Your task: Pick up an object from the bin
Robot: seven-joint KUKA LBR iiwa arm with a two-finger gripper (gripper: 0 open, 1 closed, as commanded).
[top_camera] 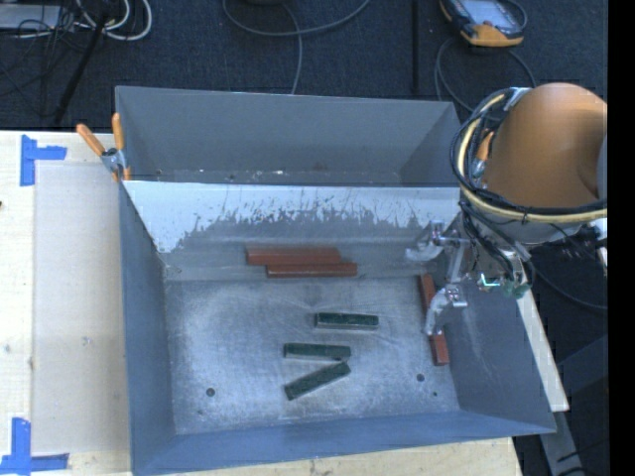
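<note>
Gripper (pixel 444 284) at bin's (pixel 298 137) right wall, above upper end of red-brown bar (pixel 438 343); grip state: cannot tell. Three dark green bars (pixel 346 319) mid-floor, two brown bars (pixel 301 260) near back wall

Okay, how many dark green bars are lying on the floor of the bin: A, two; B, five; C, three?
C: there are three, grouped mid-floor: the upper green bar, the middle green bar and the tilted green bar nearest the front wall.
</note>
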